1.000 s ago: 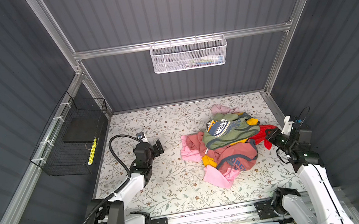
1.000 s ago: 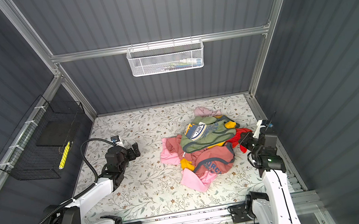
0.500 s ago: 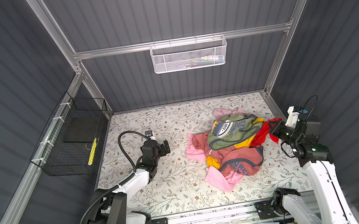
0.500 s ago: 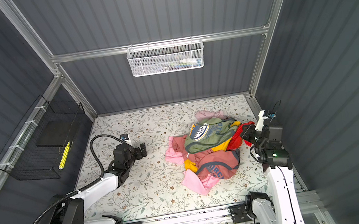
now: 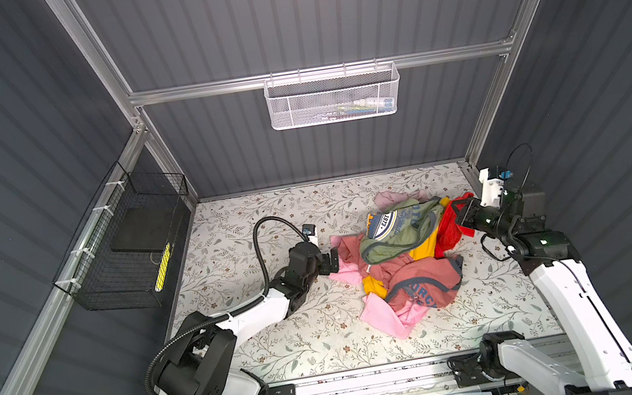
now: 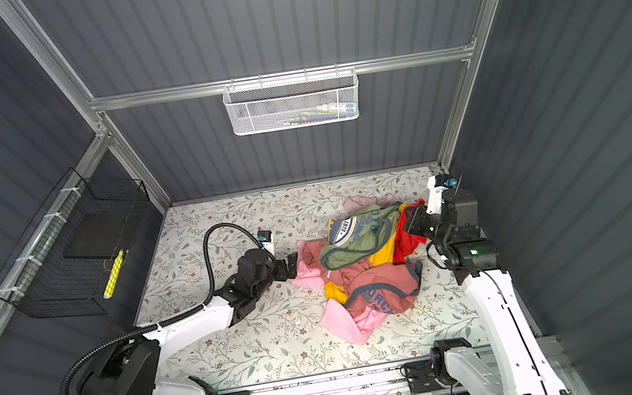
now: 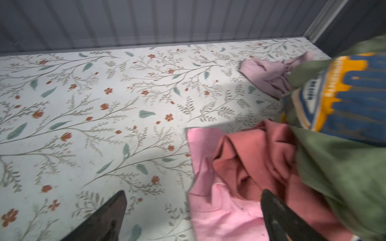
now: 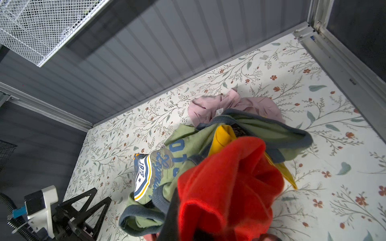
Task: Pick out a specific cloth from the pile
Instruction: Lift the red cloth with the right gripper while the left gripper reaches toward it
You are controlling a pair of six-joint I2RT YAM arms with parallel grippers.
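Floral table [image 5: 267, 339]: left end effector [image 5: 335, 260] (jaws wide) has reached pile [image 5: 413, 277].

The cloth [image 5: 448, 232], a plain bright red-orange garment, was bunched at the right edge of the pile [image 5: 422, 276]. One end was raised and pinched by the right gripper [image 5: 460, 212], and the rest trailed down against a mustard-yellow garment [image 5: 422, 250]. The pile was heaped on the right half of the floral table [image 5: 283, 337]. An olive green shirt [image 5: 399, 237] with a blue badge print was draped on top. A rust-pink shirt [image 5: 429, 281] with blue lettering was crumpled nearer the front, and a pink garment [image 5: 381, 317] was spread beneath.
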